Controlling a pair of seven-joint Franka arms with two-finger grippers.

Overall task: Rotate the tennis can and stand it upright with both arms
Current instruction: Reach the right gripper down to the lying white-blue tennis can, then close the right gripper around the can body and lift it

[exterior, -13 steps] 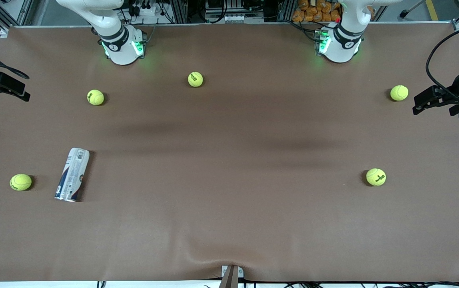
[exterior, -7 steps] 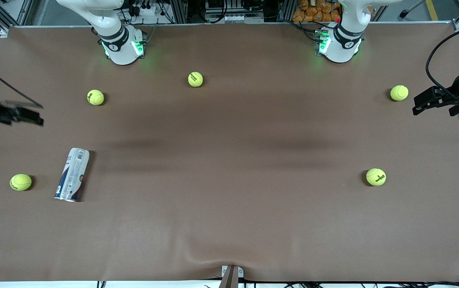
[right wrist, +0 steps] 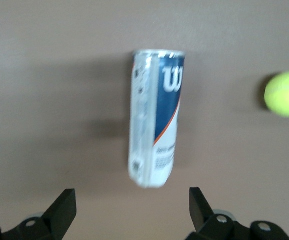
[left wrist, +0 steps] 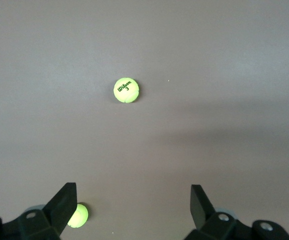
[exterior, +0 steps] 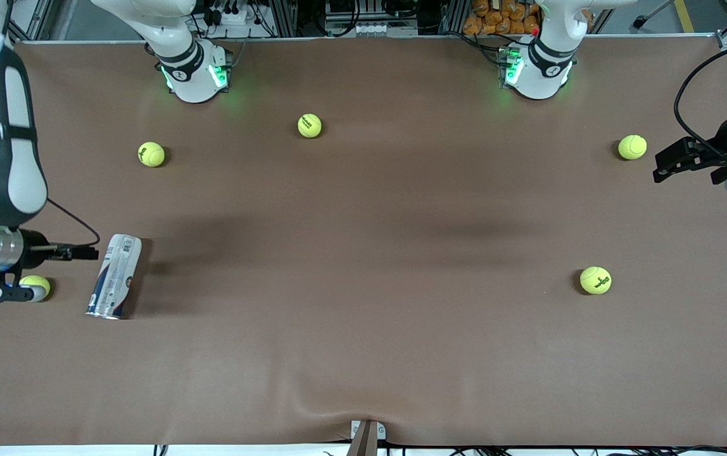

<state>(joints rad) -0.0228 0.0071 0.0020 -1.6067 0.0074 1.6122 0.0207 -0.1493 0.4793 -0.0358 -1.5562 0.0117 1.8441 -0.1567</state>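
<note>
The tennis can [exterior: 114, 276] lies on its side toward the right arm's end of the table, silver rim end nearest the front camera. Its white and dark-blue label with the W logo shows in the right wrist view, where the tennis can [right wrist: 157, 130] lies lengthwise just ahead of the fingers. My right gripper [exterior: 90, 253] hangs open over the table beside the can's farther end, and the right gripper [right wrist: 132, 196] holds nothing. My left gripper [exterior: 660, 170] waits open and empty at the left arm's end of the table; the left gripper [left wrist: 132, 192] looks down on two tennis balls on the cloth.
Several yellow-green tennis balls lie scattered on the brown cloth. One ball [exterior: 37, 285] lies beside the can under the right wrist, the same ball [right wrist: 285, 93] in the right wrist view. Another ball [exterior: 632, 147] lies near the left gripper. A ball [left wrist: 127, 90] lies ahead of it.
The right arm has swung in from the table's end and toward the front camera, bringing its open gripper next to the can. The can, the balls and the left arm have not moved.
</note>
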